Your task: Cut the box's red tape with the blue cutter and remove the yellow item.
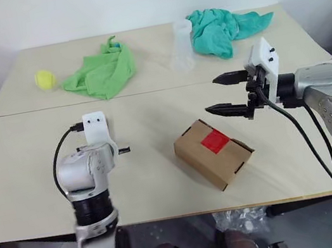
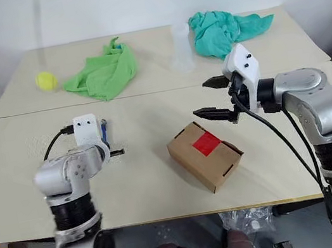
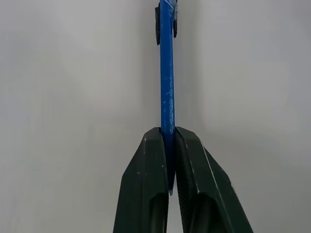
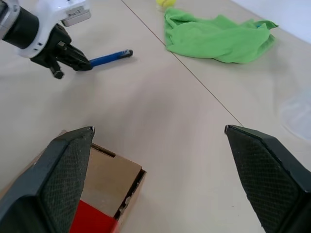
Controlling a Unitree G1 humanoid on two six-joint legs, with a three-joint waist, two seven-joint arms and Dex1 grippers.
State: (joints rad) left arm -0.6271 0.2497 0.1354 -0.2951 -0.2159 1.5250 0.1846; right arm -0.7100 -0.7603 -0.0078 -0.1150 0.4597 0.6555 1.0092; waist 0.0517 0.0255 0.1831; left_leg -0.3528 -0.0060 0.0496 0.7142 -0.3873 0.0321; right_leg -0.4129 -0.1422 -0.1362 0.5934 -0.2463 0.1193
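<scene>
Cutter work comes first, and my left gripper [image 3: 167, 141] has its two fingers pinched tight on the tail end of the blue cutter [image 3: 166, 73], most of the slim shaft sticking out ahead of the fingertips over the bare table [image 1: 152, 120]. I judge it light and stiff, but smooth enough to twist in so narrow a pinch once the tip drags on tape; a hold nearer the middle would likely steady it. My right gripper [image 1: 228, 94] hangs spread as wide as it goes and holds nothing, at the right of the head view just above the box [image 1: 213, 152]. That box sits at centre frame, turned corner-on, flaps closed, the red tape [image 1: 215, 141] an unbroken square over its top seam. Thin cardboard, probably light and apt to slide or dent under the blade, so it may want bracing on a side wall. Whatever yellow item is inside stays hidden. No brand, label or writing can be read anywhere.
</scene>
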